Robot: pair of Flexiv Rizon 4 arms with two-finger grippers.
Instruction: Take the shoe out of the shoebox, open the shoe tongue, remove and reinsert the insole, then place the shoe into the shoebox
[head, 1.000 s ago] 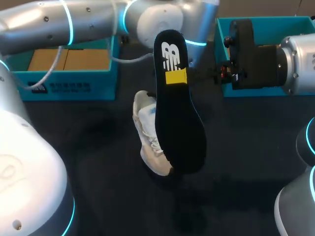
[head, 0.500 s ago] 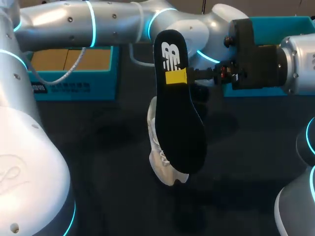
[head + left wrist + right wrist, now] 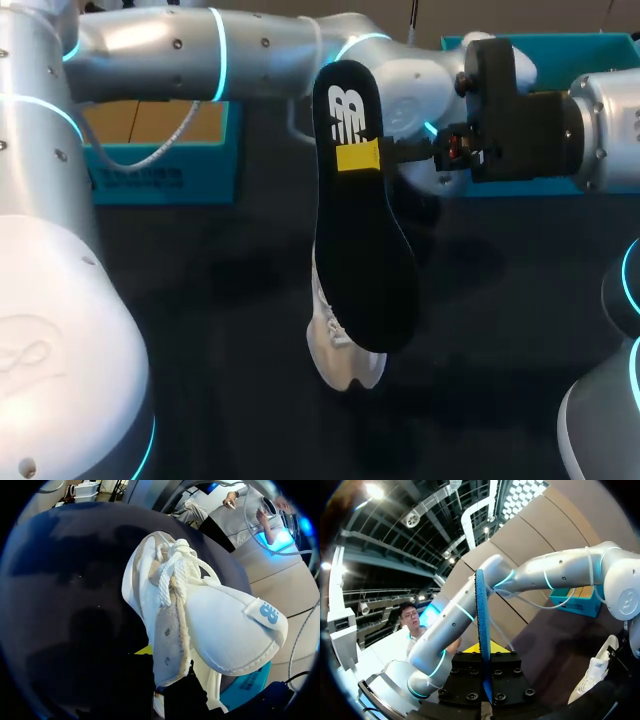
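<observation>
Two teal shoebox halves (image 3: 600, 45): left half (image 3: 150, 180) holds brown cardboard (image 3: 200, 122); right fingers (image 3: 358, 157) pinch insole (image 3: 365, 250); hold of left arm (image 3: 250, 50) unclear.

A white logo (image 3: 345, 112) marks the insole (image 3: 365, 240), a blue logo (image 3: 269, 613) the shoe tongue (image 3: 230, 635); shoebox (image 3: 160, 160) lettering (image 3: 135, 178) illegible.

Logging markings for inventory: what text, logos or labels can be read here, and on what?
On the insole: a white logo mark, no readable words.
On the shoe: a small blue logo tab on its tongue, no words.
On the shoebox front: white print, too blurred to read.
No numbers legible.
</observation>
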